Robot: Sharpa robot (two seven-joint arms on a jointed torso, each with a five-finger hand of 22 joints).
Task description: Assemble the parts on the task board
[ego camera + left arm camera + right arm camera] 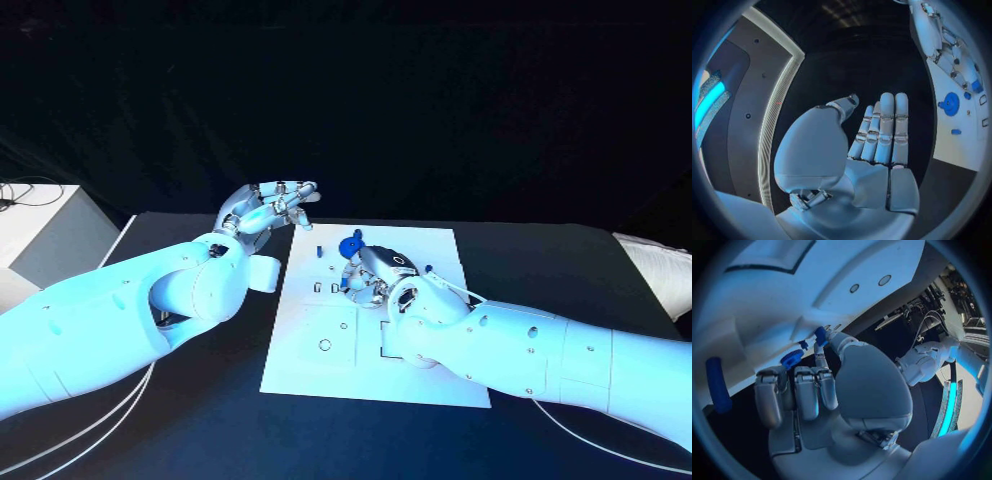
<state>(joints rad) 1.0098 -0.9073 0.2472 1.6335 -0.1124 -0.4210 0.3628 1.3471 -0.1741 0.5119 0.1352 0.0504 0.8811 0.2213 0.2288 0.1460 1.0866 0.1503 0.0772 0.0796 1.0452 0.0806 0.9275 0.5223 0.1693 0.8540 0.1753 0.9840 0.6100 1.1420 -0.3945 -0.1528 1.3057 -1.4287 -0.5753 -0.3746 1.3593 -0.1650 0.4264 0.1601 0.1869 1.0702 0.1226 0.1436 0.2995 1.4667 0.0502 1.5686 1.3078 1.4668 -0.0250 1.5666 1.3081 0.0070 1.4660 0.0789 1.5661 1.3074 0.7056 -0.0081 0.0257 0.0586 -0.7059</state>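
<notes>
a robot lab: black-draped backdrop, black table (pixel 577 260), cabled white box (pixel 43 235) beside it.

The desk (pixel 173 420) is black, and the task board (pixel 332 370) on it is plain white, marked with small dark outlines and holes. The parts are blue: a round blue disc (pixel 351 245) at the board's far end, a small blue piece (pixel 956 132) near it, and a blue peg standing on the board. Both arms are white. The left hand (pixel 274 208) and the right hand (pixel 378 272) are silver with darker seams between their segments. A white box (pixel 43 235) stands beside the desk.
</notes>
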